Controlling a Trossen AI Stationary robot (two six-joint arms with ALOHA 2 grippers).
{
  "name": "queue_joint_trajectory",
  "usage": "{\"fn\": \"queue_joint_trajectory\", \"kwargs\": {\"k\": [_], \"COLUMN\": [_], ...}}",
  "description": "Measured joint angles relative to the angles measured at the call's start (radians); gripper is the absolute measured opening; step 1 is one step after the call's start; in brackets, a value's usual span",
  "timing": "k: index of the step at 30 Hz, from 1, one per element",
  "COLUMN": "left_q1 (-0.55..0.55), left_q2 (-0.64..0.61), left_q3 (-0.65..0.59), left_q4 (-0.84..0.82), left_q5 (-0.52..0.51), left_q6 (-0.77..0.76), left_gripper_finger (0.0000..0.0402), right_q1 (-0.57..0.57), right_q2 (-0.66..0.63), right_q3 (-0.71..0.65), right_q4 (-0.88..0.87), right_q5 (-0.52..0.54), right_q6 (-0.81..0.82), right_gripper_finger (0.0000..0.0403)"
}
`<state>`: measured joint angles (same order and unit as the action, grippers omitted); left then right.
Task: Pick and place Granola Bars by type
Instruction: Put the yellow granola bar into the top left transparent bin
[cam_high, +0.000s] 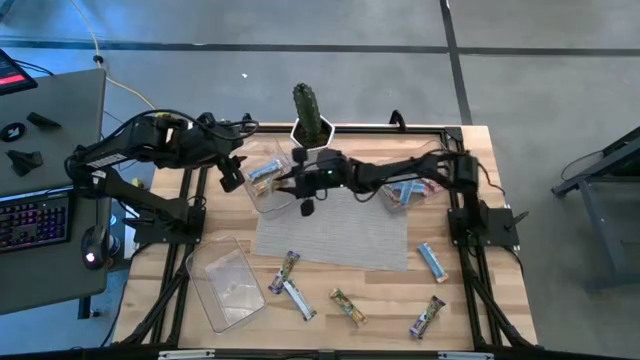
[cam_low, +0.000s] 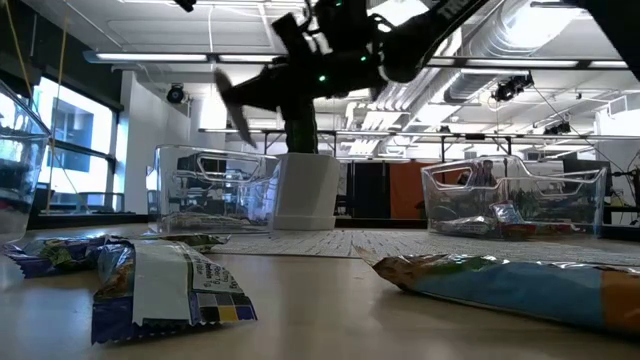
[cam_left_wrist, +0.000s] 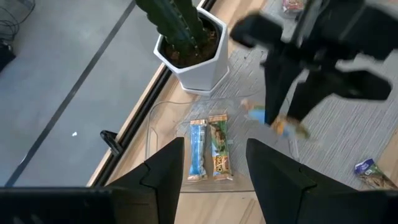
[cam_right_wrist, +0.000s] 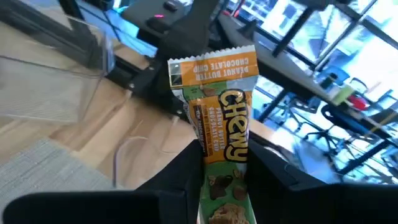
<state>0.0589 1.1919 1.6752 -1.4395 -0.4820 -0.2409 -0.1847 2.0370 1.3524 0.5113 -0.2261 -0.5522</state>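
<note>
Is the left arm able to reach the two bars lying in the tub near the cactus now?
Probably not yet. The left gripper is open above the two bars in the tub, but the right gripper, holding a Chewy bar, hangs over the same tub.

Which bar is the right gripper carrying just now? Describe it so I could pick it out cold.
Start at the white cactus pot on the table's far edge. Just in front, the right gripper hangs over a clear tub, clamping an orange-and-green Chewy bar. Every other bar lies flat in a tub or on the table.
</note>
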Motion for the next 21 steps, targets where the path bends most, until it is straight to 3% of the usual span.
{"fn": "queue_joint_trajectory", "kwargs": {"k": [9, 21], "left_q1": [0.0, 0.0], "left_q2": [0.0, 0.0], "left_q3": [0.0, 0.0], "left_q4": [-0.035, -0.053], "left_q5": [0.027, 0.028], "left_q6": [-0.037, -0.055], "left_gripper_finger": [0.0168, 0.0168], "right_q1": [-0.007, -0.005], "right_q2": [0.124, 0.147], "right_q3": [0.203, 0.211], "right_q4": [-0.366, -0.378], "right_q5": [0.066, 0.128], "right_q6": [0.0, -0.013], "right_gripper_finger": [0.0094, 0.0095]}}
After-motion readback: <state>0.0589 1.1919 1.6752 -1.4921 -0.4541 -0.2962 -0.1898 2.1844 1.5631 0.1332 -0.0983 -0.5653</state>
